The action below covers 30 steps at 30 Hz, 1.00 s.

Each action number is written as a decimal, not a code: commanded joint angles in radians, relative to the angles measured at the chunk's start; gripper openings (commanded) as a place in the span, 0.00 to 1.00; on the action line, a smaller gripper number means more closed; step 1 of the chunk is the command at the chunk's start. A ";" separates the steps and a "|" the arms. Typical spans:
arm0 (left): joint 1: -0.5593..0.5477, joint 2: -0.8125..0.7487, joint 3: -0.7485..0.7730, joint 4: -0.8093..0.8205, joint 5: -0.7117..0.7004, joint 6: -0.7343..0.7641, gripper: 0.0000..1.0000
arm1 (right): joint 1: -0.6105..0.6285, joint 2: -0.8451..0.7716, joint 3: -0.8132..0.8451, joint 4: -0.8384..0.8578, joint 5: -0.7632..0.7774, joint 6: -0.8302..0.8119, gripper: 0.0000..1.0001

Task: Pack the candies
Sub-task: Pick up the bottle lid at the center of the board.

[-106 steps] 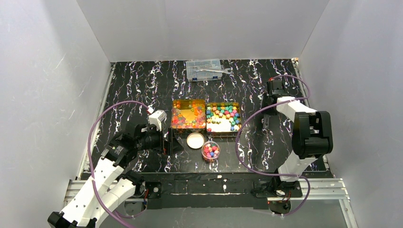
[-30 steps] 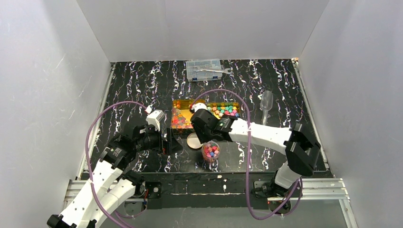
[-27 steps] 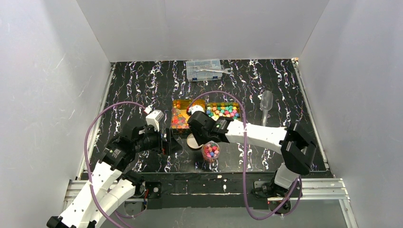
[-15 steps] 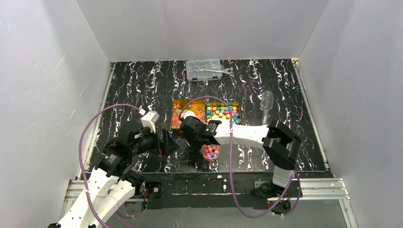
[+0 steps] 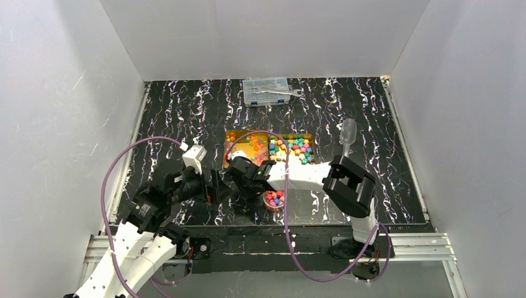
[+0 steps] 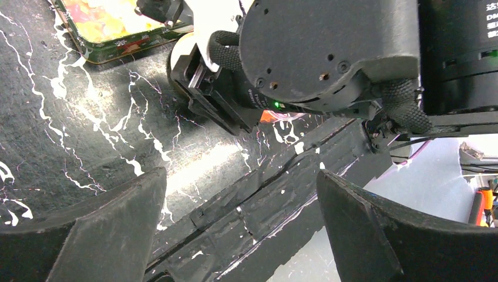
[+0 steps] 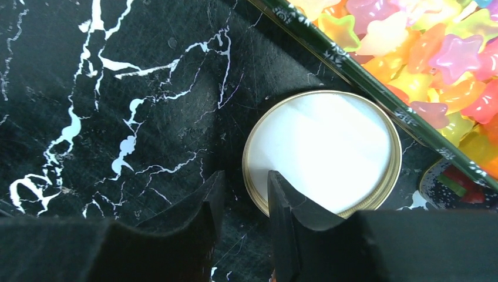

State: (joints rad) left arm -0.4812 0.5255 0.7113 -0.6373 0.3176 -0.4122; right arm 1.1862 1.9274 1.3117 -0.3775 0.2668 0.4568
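The candies lie in two open tins: glossy red and orange ones in the left tin [image 5: 249,145], pastel ones in the right tin [image 5: 293,148]. Glossy star-shaped candies [image 7: 423,47] fill the right wrist view's upper right. A small clear jar [image 5: 273,199] holds mixed candies. A white lid with a gold rim [image 7: 323,150] lies flat beside the tin. My right gripper [image 7: 245,194] is slightly open, and its fingers straddle the lid's left rim. In the top view, my right gripper [image 5: 247,182] hides the lid. My left gripper [image 5: 217,186] is wide open and empty, just left of it.
A clear scoop [image 5: 347,132] lies on the right of the black marbled table. A clear compartment box with a wrench [image 5: 268,90] stands at the back. The right arm's wrist body [image 6: 329,59] fills the left wrist view's upper right, close above the table's front edge [image 6: 246,205].
My right arm has swung from the far right across the tins and come down at the lid. My left arm has drawn back a little to the left.
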 commanded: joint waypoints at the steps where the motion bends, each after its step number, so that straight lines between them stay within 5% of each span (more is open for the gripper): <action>1: -0.005 -0.002 0.005 -0.017 -0.003 0.001 0.98 | 0.013 0.021 0.045 0.016 0.027 -0.010 0.39; 14: -0.005 -0.007 0.004 -0.018 -0.006 0.002 0.98 | 0.061 0.087 0.054 -0.036 0.093 -0.023 0.13; 17: -0.004 -0.008 0.005 -0.017 -0.005 0.002 0.98 | 0.082 0.101 0.055 -0.041 0.106 -0.020 0.01; 30: -0.005 -0.085 0.009 -0.002 0.028 0.017 0.98 | 0.106 -0.050 -0.019 0.074 0.050 -0.004 0.01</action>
State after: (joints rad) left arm -0.4820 0.4812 0.7113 -0.6445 0.3222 -0.4110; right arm 1.2758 1.9594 1.3281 -0.3595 0.3759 0.4297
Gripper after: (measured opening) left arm 0.983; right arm 0.032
